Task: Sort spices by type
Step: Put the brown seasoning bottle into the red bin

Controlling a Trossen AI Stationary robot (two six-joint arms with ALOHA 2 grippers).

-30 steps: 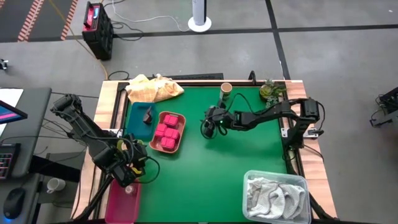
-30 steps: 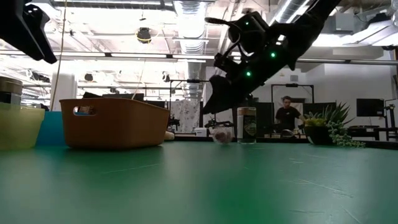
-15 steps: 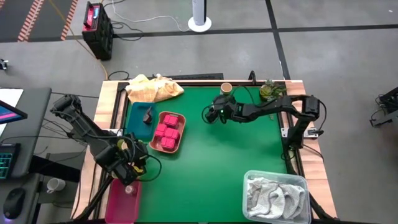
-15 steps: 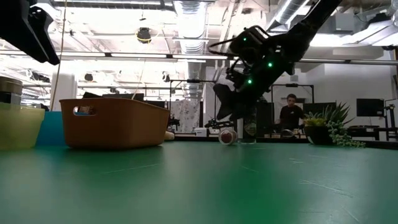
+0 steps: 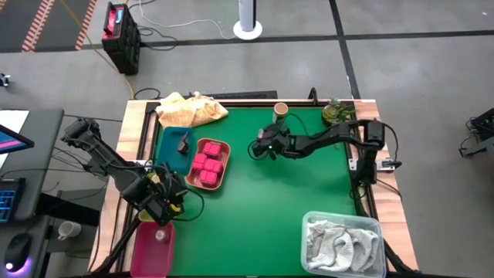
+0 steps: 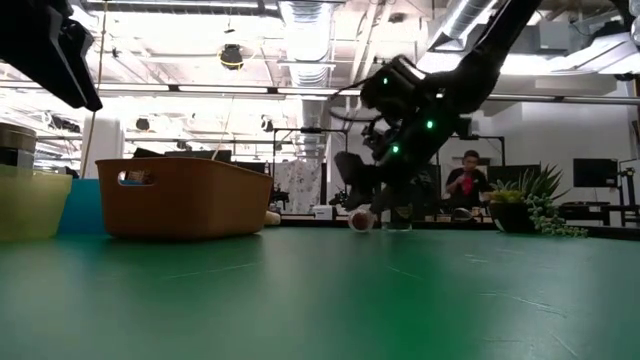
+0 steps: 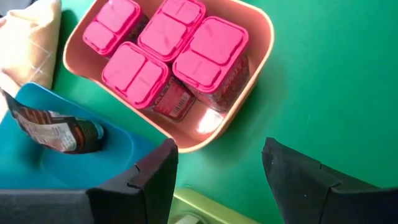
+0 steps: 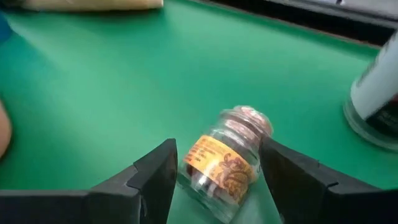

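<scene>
Jar pickup at far-centre tabletop (image 5: pixel 293 201).
Right tool (image 8: pixel 214 177), open and empty, straddles the toppled clear jar (image 8: pixel 225 160) so its fingers can close; left tool (image 7: pixel 217 174), open, waits near-left.

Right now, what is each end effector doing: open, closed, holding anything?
Left end effector: open, empty, over the table's left edge by the salmon tray.
Right end effector: open, fingers either side of a toppled clear jar, not clamped.
</scene>
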